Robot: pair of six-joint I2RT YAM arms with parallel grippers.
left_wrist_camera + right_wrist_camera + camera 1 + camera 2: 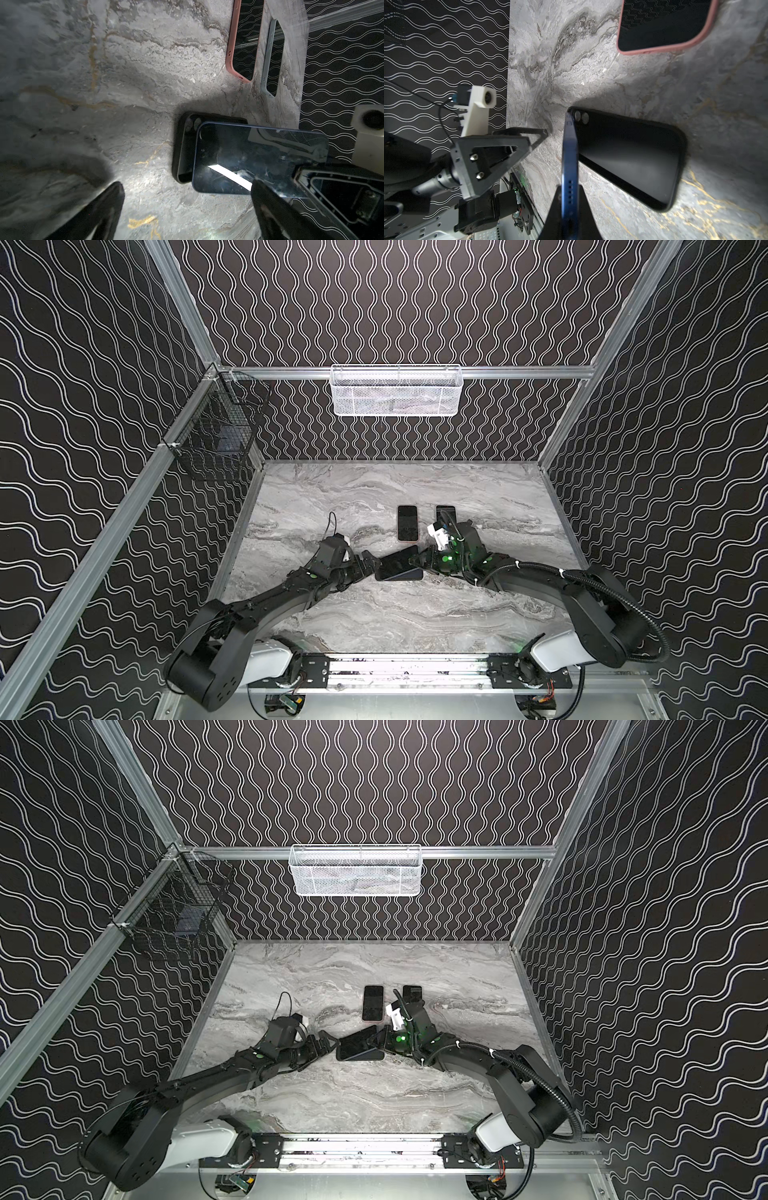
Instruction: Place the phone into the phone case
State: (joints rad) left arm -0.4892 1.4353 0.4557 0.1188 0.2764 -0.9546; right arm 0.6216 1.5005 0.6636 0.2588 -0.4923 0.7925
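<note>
We see the right claw (569, 199) clamped on the right end of the phone (570, 155), tilted over the black case (633, 149) on the table (374, 614). The left claw (369, 562) stands apart just left of both.

A phone in a pink case (407, 523) lies flat on the marble counter (374, 614), just beyond the right hand (419, 561). A grey-cased phone (445, 511) lies beside it, partly hidden. Far beyond the hand, a white mesh basket (395, 402) hangs on the wavy-patterned back wall (395, 302). A black wire basket (216, 435) hangs far to the hand's left.
</note>
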